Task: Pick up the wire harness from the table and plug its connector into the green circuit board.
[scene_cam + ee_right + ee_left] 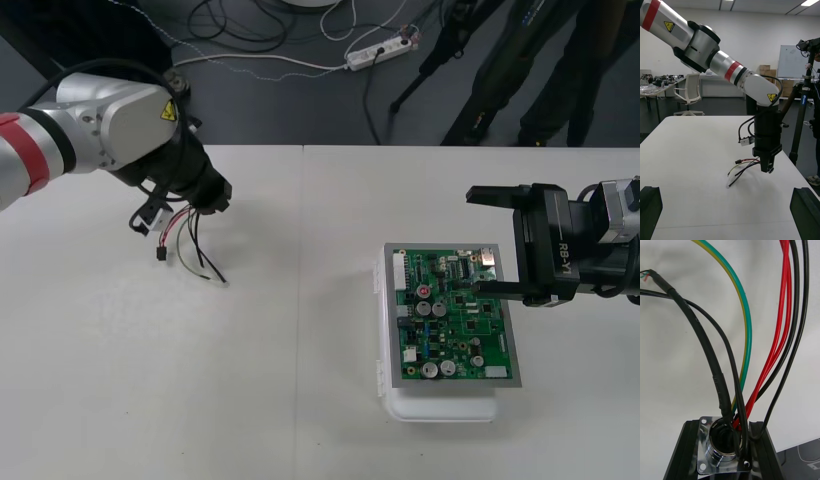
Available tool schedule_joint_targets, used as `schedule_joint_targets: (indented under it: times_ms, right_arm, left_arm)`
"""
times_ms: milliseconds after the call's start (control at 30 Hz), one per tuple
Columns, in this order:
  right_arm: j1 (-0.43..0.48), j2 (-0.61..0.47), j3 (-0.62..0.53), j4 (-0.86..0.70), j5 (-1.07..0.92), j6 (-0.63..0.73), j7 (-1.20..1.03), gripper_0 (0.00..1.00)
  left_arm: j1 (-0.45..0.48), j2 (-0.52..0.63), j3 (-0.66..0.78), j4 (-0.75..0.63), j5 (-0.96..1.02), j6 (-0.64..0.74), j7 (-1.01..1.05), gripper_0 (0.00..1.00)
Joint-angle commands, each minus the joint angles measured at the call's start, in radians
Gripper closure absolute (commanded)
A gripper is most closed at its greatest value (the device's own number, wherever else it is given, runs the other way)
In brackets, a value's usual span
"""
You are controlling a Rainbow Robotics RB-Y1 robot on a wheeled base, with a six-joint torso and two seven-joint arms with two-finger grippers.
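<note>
My left gripper hangs over the far left of the table, shut on the harness's round metal socket by its flange. Red, black and green wires trail down from it, and their loose ends hang above the table. The small black plug dangles at the wires' end, away from the board. In the right wrist view the left gripper stands upright with the wires fanning out below it. The green circuit board lies on its white base at the right. My right gripper stands open above the board's far right corner.
A wide stretch of bare table lies between the harness and the board. The table's far edge runs just behind my left gripper. Cables and a power strip lie on the dark floor beyond, next to tripod legs.
</note>
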Motion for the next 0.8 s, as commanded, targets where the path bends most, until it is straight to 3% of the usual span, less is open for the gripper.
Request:
schedule_joint_targets:
  times_ms: [33,600,800]
  right_arm:
    - [-0.028,-0.032,0.012,-0.013,-0.014,-0.001,-0.025,0.00]
    - [-0.032,-0.029,0.032,-0.017,-0.007,-0.001,-0.035,0.00]
    - [-0.032,-0.029,0.033,-0.017,-0.007,-0.001,-0.042,0.00]
  left_arm:
    - [0.007,0.066,0.080,-0.044,0.029,-0.136,0.124,1.00]
    - [0.007,0.247,0.103,-0.216,0.291,-0.238,0.202,1.00]
    - [0.016,0.285,0.109,-0.280,0.382,-0.286,0.323,1.00]
